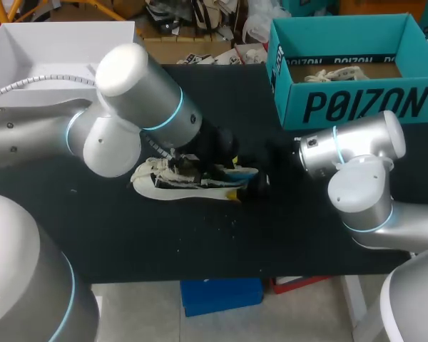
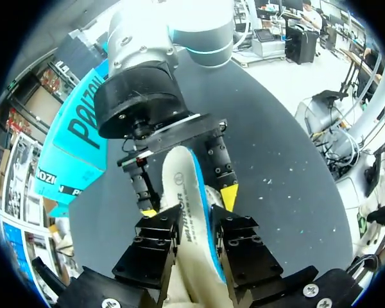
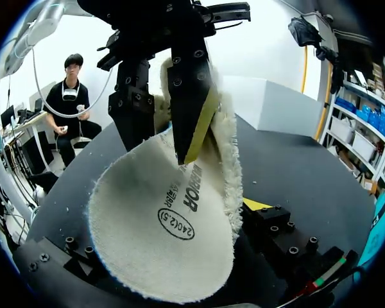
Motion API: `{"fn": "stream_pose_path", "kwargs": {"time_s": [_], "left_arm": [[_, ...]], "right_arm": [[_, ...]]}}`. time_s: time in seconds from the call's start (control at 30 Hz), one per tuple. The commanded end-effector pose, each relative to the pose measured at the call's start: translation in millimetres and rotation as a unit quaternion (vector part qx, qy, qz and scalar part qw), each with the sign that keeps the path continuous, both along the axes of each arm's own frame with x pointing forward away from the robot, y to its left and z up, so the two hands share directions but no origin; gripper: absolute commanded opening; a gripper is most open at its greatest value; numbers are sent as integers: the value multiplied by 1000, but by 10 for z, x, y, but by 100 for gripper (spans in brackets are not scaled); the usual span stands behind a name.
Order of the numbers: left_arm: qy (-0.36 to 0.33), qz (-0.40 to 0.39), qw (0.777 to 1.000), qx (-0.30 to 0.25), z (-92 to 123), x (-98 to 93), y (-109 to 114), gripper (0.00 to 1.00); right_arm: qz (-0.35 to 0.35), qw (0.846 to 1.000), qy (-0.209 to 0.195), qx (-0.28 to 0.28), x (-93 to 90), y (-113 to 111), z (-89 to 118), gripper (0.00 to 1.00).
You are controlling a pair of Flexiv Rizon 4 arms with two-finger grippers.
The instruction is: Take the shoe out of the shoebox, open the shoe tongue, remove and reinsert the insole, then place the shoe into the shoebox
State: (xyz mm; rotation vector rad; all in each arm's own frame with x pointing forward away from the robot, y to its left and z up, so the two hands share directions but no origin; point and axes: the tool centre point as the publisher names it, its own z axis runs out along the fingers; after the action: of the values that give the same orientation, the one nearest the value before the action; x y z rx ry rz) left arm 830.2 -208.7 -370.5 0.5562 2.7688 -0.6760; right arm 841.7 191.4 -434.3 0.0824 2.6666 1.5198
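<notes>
While the shoe [image 1: 172,182] lies out on the black bench [image 1: 200,242], well apart from the teal shoebox [image 1: 357,105] at the far right corner, its insole [image 3: 160,231] stands partly out of it between two robot arms. The left pincer [image 3: 163,135] is closing on the insole from both faces, cream top and blue-edged underside, about to pinch it on edge. The right pincer [image 2: 185,187] meets it from the opposite side, around the end of the shoe. Whether it has a hold on the shoe cannot be told from these views.

The insole's long axis runs from one pincer toward the other, roughly along the shoe's own length, and its broad rounded end points at the right arm. The shoe's long axis lies across the bench, left to right in the head view. Which end is the toe is unclear, since the left arm hides much of it.

The step in hand looks to be the insole work. Done well, it calls for one firm grip at a time. The insole should be kept straight, its leading end lined up with the shoe's opening. The shoe should be steadied so it does not slide.
</notes>
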Motion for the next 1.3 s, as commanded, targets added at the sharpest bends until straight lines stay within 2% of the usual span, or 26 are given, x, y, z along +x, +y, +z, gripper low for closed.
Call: {"fn": "stream_pose_path", "kwargs": {"time_s": [0.03,0.3,0.33,0.4,0.53,0.67,0.8,0.93,1.0,1.1,1.3], "left_arm": [[-2,-4,1000,-1,-29,24,-66,27],[-2,-3,1000,5,-81,51,-132,26],[-2,-3,1000,6,-87,54,-137,24],[-2,-4,1000,7,-83,51,-130,0],[-6,-4,1000,3,17,-5,-34,0],[-10,-9,1000,-15,208,-166,148,0],[-3,-17,999,-47,445,-364,327,0],[10,-24,997,-79,742,-487,346,0],[27,-6,996,-87,894,-508,260,0],[64,-7,990,-129,1170,-534,96,0],[112,-21,966,-234,1932,-616,-140,0]], "right_arm": [[0,1000,0,-1,7,1,-19,0],[0,1000,0,-1,7,1,-19,0],[0,1000,0,-1,7,1,-19,0],[0,1000,0,-1,7,1,-19,0],[0,1000,0,-1,7,1,-19,0],[0,1000,0,-1,7,1,-19,0],[0,1000,0,-1,7,1,-19,0],[0,1000,0,-1,7,1,-19,0],[0,1000,0,-1,7,1,-19,0],[0,1000,0,-1,7,1,-19,0],[0,1000,0,-1,7,1,-19,0]]}}
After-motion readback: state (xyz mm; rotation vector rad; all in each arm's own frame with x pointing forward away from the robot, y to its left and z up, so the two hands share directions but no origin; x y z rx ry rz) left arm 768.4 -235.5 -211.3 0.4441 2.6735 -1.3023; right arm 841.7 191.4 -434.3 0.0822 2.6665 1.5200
